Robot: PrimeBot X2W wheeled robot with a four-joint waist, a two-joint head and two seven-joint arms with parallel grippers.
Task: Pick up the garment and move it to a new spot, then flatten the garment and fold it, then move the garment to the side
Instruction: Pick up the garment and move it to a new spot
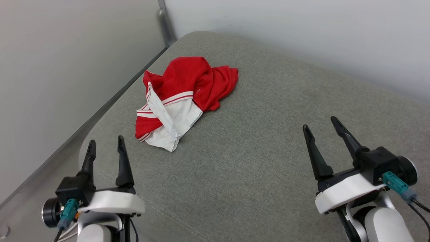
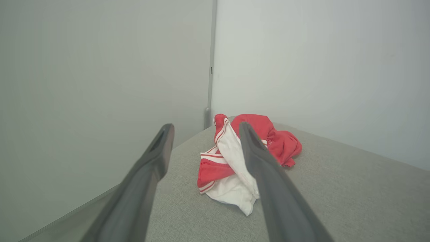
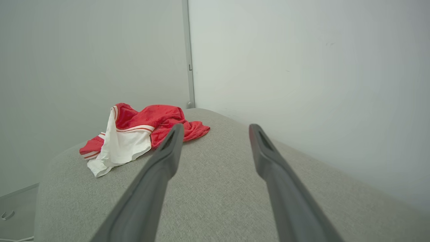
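Head view puts the crumpled red-and-white fabric jersey (image 1: 183, 97) just left of centre on the grey upholstered cushion (image 1: 268, 151), well ahead of our left gripper (image 1: 105, 140) and right gripper (image 1: 319, 122), both spread and empty, so we should pinch a raised fold.

My left gripper (image 1: 105, 141) sits at seven o'clock in the head view. Its two dark fingers (image 1: 123, 164) are spread apart and point toward twelve, with nothing between them. My right gripper (image 1: 319, 122) sits at four o'clock, equally wide and empty, and its fingers lean toward eleven. Behind them my white left wrist (image 1: 114, 202) and right wrist (image 1: 346, 191) lead down to the pale left forearm (image 1: 93, 234) and right forearm (image 1: 384, 223) at the bottom edge. In each wrist view, my two fingers rise from six o'clock, well parted.
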